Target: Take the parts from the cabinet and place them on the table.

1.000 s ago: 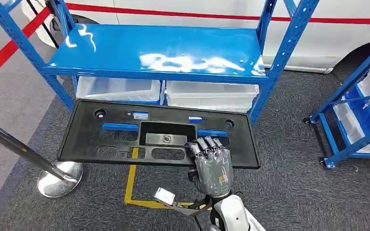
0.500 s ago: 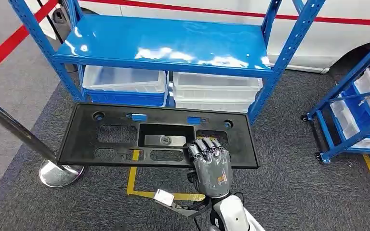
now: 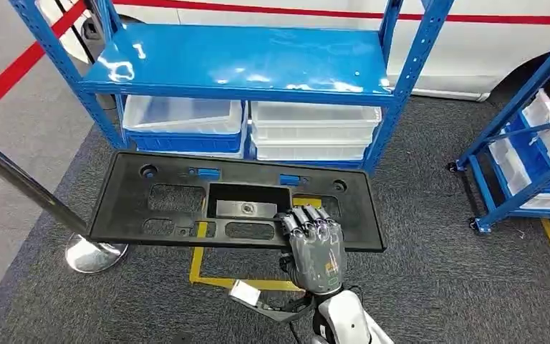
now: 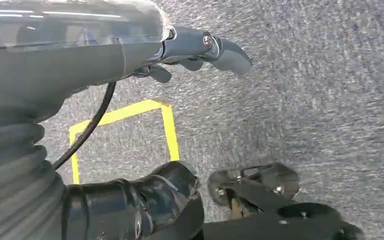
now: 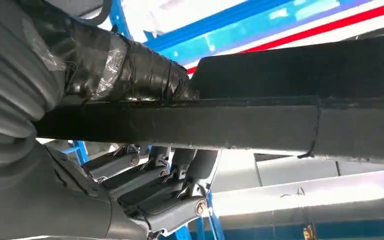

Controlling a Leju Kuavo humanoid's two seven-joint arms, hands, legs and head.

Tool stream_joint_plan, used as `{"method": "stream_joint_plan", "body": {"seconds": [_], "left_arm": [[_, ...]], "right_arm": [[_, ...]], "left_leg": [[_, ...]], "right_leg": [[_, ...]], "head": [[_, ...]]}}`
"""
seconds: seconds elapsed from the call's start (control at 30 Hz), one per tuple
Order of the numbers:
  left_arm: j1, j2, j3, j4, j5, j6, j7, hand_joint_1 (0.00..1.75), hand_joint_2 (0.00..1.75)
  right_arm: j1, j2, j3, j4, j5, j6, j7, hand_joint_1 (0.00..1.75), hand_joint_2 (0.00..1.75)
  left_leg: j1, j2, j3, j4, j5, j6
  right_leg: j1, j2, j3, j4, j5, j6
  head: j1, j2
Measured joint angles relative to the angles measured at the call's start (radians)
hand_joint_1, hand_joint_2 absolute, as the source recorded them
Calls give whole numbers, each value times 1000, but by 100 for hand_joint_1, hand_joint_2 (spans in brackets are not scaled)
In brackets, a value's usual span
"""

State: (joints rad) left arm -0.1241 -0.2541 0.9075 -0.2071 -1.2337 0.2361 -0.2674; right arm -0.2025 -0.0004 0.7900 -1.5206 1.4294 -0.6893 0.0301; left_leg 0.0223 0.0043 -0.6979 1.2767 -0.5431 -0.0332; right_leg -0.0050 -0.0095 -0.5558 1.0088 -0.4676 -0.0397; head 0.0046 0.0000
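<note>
Nothing moved in the grip: right hand still grips black panel.

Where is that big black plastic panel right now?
In the head view the black panel is held level above the grey carpet, just in front of the blue shelf rack; the right hand grips its near edge, right of centre.

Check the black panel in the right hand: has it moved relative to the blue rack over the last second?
Yes. The black panel has drawn back from the blue rack: the clear bins below the shelf show more fully, though the camera shifted too.
</note>
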Motion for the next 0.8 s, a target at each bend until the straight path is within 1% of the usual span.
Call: {"method": "stream_joint_plan", "body": {"seconds": [0.03, 0.07, 0.1, 0.13, 0.17, 0.23, 0.27, 0.3, 0.33, 0.37, 0.4, 0.43, 0.47, 0.5, 0.53, 0.57, 0.6, 0.63, 0.67, 0.73, 0.77, 0.8], "left_arm": [[0, 0, 0, 0, 0, 1, 0, 0, 175], [-1, 1, 0, 0, 0, 2, 0, 0, 175], [-2, 2, 0, 0, 0, 2, 0, 0, 175], [-2, 2, 0, 0, 0, 2, 0, 0, 175], [-2, 2, 0, 0, 0, 2, 0, 0, 175], [0, 3, 0, 0, 0, 2, 0, 0, 175], [0, 3, 0, 0, 0, 2, 2, 0, 175], [0, 2, 0, 0, 0, 2, 2, 0, 175], [-1, 2, 0, 0, 0, 2, 2, 0, 175], [-2, 2, -1, 0, -1, 2, 2, 0, 175], [-1, 2, -1, 0, -1, 2, 3, 0, 175], [0, 2, -1, 0, -1, 2, 3, 0, 175], [1, 3, -1, 0, 0, 2, 3, 0, 175], [1, 3, 0, 0, 0, 2, 3, 0, 175], [1, 3, -1, 0, 0, 2, 3, 0, 175], [0, 3, -1, 0, 0, 2, 3, 0, 175], [0, 3, -1, 0, 0, 2, 3, 0, 175], [0, 3, -2, 0, 0, 2, 3, 0, 175], [1, 3, -2, 0, 0, 2, 3, 0, 175], [1, 3, -2, 0, 0, 2, 3, 0, 175], [0, 3, -2, 0, 0, 2, 3, 0, 175], [-1, 3, -3, 0, 0, 2, 3, 0, 175]], "right_arm": [[0, 0, 0, 0, -5, 0, 0, 175, 175], [0, 0, 0, 0, -9, 0, 0, 175, 175], [0, 0, 0, 0, -13, 0, -1, 175, 175], [-1, 0, 0, 0, -15, 0, -1, 175, 175], [0, 0, 0, 0, -19, 0, -2, 175, 175], [2, 0, 0, 0, -25, 0, -4, 175, 175], [3, 0, 0, 0, -29, 0, -4, 175, 175], [5, 0, -3, 0, -29, -1, -4, 175, 175], [5, -1, -3, 0, -29, -1, -5, 175, 175], [6, -1, -4, 0, -29, -1, -6, 175, 175], [11, -2, -5, 0, -29, -1, -6, 175, 175], [17, -3, -8, 0, -28, -1, -6, 175, 175], [27, -4, -12, 0, -26, -1, -6, 175, 175], [34, -5, -18, 0, -24, -1, -6, 175, 175], [39, -6, -22, -2, -23, -1, -6, 175, 175], [42, -7, -25, -4, -23, -1, -6, 175, 175], [43, -7, -28, -8, -22, -1, -6, 175, 175], [43, -8, -31, -10, -22, -1, -6, 175, 175], [43, -8, -33, -14, -22, -1, -6, 175, 175], [48, -8, -36, -16, -22, -1, -6, 175, 175], [49, -9, -37, -16, -22, -1, -6, 175, 175], [50, -9, -37, -17, -21, -1, -6, 175, 175]], "left_leg": [[2, 0, 43, -70, 39, -2], [4, 0, 94, -160, 77, -3], [5, 0, 132, -239, 76, -1], [-3, -5, 148, -245, 66, 5], [-5, -6, 139, -245, 72, 14], [-6, -6, 135, -248, 68, 22], [-1, -4, 135, -256, 74, 33], [2, 2, 138, -263, 79, 43], [2, 2, 137, -266, 82, 51], [1, 5, 134, -266, 84, 55], [0, 7, 130, -265, 85, 57], [-1, 9, 128, -265, 85, 57], [-1, 11, 126, -263, 85, 58], [-1, 13, 126, -261, 85, 58], [-1, 14, 127, -259, 85, 57], [-1, 16, 128, -258, 85, 57], [-2, 18, 130, -258, 84, 55], [-6, 21, 128, -258, 84, 51], [-9, 23, 121, -254, 85, 44], [-9, 33, 120, -258, 89, 35], [-10, 40, 122, -258, 90, 29], [-6, 31, 116, -250, 76, 21]], "right_leg": [[-2, 0, -4, 6, -1, 1], [-4, 2, -7, 14, -3, 5], [-4, 2, -11, 22, -7, 11], [1, 4, -21, 26, -7, 17], [1, 4, -23, 28, -3, 22], [1, 7, -25, 28, 1, 29], [3, 8, -26, 29, 2, 38], [-3, 10, -30, 41, -14, 41], [-2, 9, -48, 78, -44, 45], [-3, 10, -81, 150, -85, 48], [-4, 10, -122, 240, -126, 52], [-5, 10, -150, 301, -146, 54], [-7, 10, -168, 341, -148, 55], [-7, 9, -156, 319, -122, 54], [-8, 9, -127, 263, -85, 51], [-7, 6, -77, 164, -34, 46], [-6, -4, -33, 76, 3, 39], [2, -24, -17, 42, -9, 35], [8, -21, -19, 26, -9, 32], [11, -11, -27, 31, -6, 29], [8, -6, -27, 25, -2, 22], [-2, -5, -23, 17, 5, 14]], "head": [[0, 0], [0, 0], [0, 0], [0, 0], [0, 0], [1, 0], [1, 0], [1, 0], [3, 0], [2, 0], [2, 0], [1, 0], [1, 0], [2, 0], [1, 0], [2, 0], [2, 0], [2, 0], [2, 0], [1, 0], [2, 0], [1, 0]]}}
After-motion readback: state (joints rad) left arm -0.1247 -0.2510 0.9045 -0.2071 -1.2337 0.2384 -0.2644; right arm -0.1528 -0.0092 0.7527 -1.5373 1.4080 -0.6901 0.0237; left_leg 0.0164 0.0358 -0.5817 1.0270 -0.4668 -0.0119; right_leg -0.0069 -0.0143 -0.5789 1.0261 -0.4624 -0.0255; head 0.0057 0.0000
